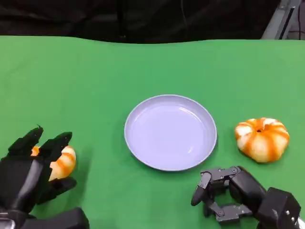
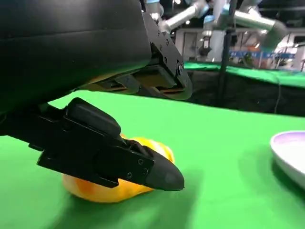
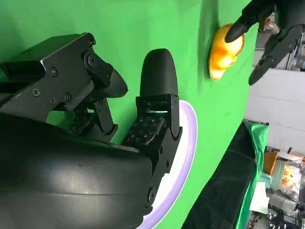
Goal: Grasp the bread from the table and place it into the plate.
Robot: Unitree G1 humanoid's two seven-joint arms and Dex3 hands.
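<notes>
Head cam first: I've got the lavender plate (image 1: pixel 170 132) sitting mid-desk on the green cloth (image 1: pixel 95 81). The bread (image 1: pixel 63 162), a small orange-and-white glazed roll, is down at the near left, well apart from the plate and resting on the desk. My left hand (image 1: pixel 33 169) is open over it, not holding it, fingers over the top and the thumb in front. A pumpkin-shaped bun (image 1: pixel 262 139) sits just right of the plate, untouched. My right hand (image 1: pixel 224 193) is near the plate's front edge, fingers curled in with nothing in them.

Left wrist cam: the bread (image 2: pixel 114 191) is lying on the cloth with the left hand's thumb (image 2: pixel 143 167) held in front of it and the other fingers arched above it. Plate rim (image 2: pixel 288 152) shows off to the side.

Right wrist cam: my right hand's fingers (image 3: pixel 157 76) are folded, holding nothing, with the plate's rim (image 3: pixel 188 143) just behind them. Farther off I can see the left hand (image 3: pixel 267 28) open beside the bread (image 3: pixel 224 52).
</notes>
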